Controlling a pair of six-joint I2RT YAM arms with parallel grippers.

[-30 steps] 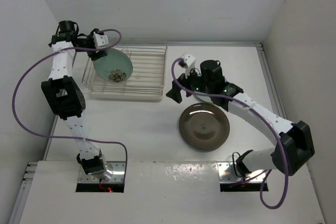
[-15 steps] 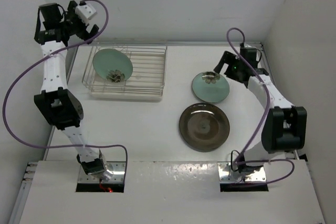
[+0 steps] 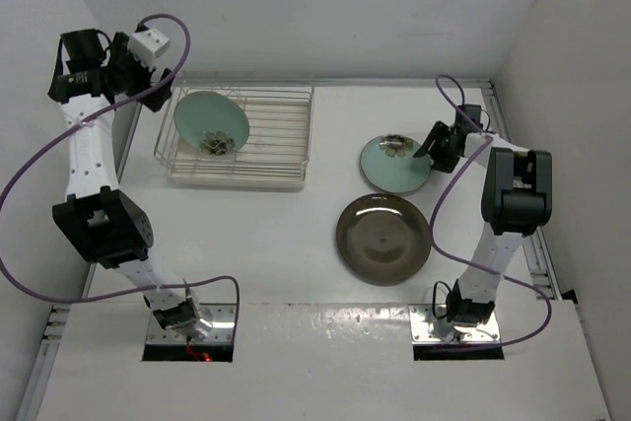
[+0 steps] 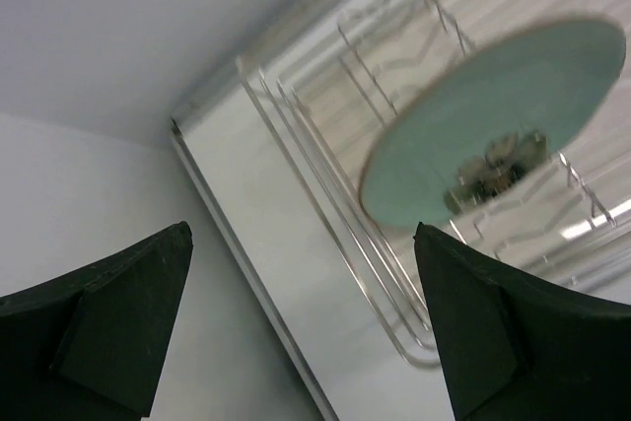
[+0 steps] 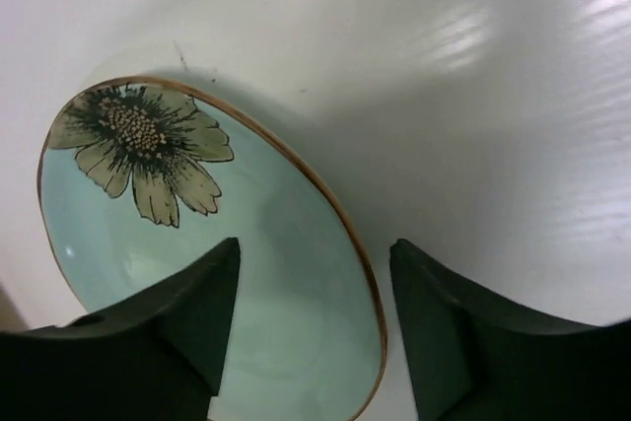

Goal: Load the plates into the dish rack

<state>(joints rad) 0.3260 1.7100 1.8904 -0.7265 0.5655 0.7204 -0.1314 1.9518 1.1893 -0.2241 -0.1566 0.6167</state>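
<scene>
Status | left gripper (image 4: pixel 301 244) spread, empty | right gripper (image 5: pixel 314 253) spread astride mint plate (image 5: pixel 108 214) rim

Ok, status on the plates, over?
Left hand open, empty, off dish rack left end. Right hand open, astride rim of loose mint plate. In rack: second mint plate; on table: brown plate. Nothing in the way.

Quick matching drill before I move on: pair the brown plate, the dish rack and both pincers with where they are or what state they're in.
Things:
1 brown plate
2 dish rack
3 left pincer
4 right pincer

States:
A open, at the rim of the flat green plate
B lying flat on the table, outside the rack
C open, empty, raised near the rack's left end
D holds the leaning green plate

Pairs: 1-B, 2-D, 3-C, 4-A
</scene>
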